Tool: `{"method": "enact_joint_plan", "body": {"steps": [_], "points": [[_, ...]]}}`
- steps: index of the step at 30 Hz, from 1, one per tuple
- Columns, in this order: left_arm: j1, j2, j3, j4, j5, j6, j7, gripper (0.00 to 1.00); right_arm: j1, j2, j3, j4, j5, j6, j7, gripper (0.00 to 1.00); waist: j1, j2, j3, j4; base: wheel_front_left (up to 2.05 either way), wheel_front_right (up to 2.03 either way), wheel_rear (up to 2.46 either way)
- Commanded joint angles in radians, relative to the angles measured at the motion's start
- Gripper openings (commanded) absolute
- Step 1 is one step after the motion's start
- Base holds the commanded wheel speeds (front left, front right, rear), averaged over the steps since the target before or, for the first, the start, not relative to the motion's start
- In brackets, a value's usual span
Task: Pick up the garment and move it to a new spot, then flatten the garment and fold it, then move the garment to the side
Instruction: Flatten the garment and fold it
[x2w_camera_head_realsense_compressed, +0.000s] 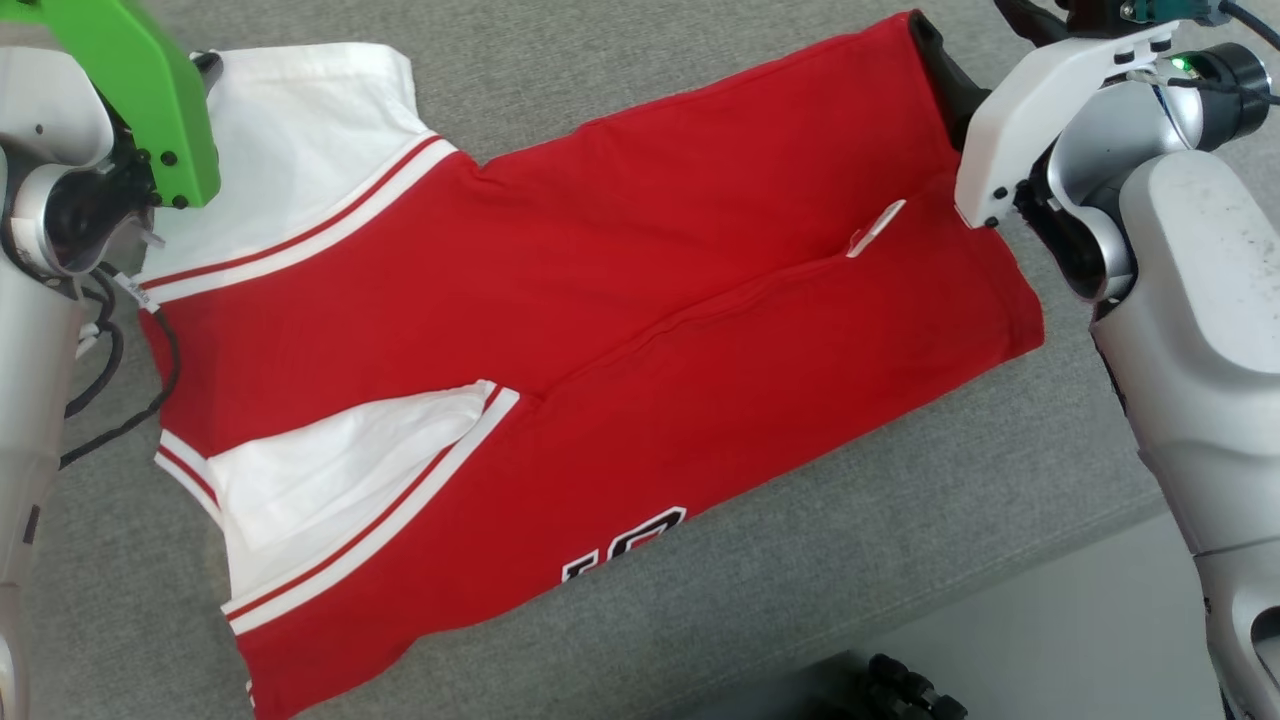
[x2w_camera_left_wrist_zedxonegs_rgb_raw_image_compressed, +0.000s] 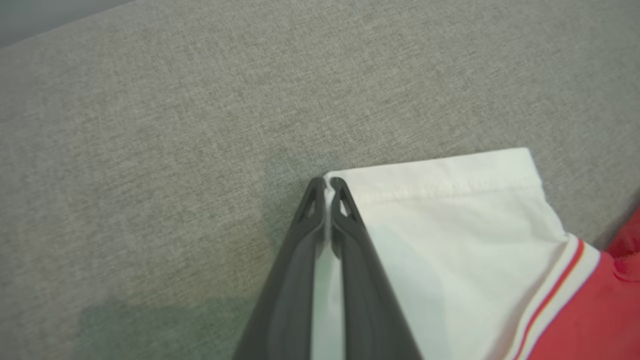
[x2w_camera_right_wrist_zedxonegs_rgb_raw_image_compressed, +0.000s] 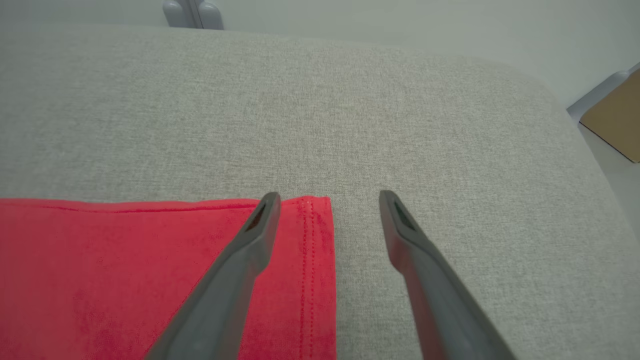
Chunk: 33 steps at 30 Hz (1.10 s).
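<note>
A: Left gripper close in, fingers pressed together on the corner of the white sleeve!
B: And the right gripper?
A: Spread wide, straddling the red hem corner, at two o'clock in the head view.
B: The garment?
A: Flat on the grey cushion, running from seven o'clock to two, sleeve at ten.

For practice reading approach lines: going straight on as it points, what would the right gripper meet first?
Probably the grey cushion, just past the hem corner of the garment; depth is unclear.
</note>
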Motion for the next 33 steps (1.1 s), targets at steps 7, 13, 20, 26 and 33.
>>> {"method": "enact_joint_plan", "body": {"steps": [7, 13, 20, 26, 33], "points": [[-0.030, -0.030, -0.002, -0.067, -0.034, -0.025, -0.042, 0.00, -0.067, -0.078, 0.049, 0.114, 0.005, 0.000, 0.091, 1.00, -0.0001, 0.0000, -0.012, 0.091, 0.00, 0.00, 0.00], [-0.024, -0.057, -0.019, -0.131, -0.053, -0.034, -0.058, 0.00, -0.112, -0.099, 0.089, 0.191, 0.067, 0.000, 0.166, 1.00, -0.0001, 0.0000, -0.007, 0.130, 0.00, 0.00, 0.00], [-0.017, -0.077, -0.037, -0.174, -0.070, -0.040, -0.071, 0.00, -0.144, -0.130, 0.130, 0.258, 0.138, -0.001, 0.180, 0.39, -0.0001, 0.0000, -0.002, 0.159, 0.00, 0.00, 0.00], [-0.009, -0.071, -0.033, -0.185, -0.078, -0.043, -0.093, 0.00, -0.161, -0.148, 0.173, 0.312, 0.171, -0.001, 0.130, 0.00, -0.0001, 0.0000, -0.010, 0.171, 0.00, 0.00, 0.00], [0.043, -0.060, -0.017, -0.228, -0.106, -0.045, -0.159, 0.00, -0.154, -0.150, 0.185, 0.360, 0.162, -0.001, -0.018, 0.00, -0.0001, 0.0000, -0.065, 0.178, 0.00, 0.00, 0.00]]}}
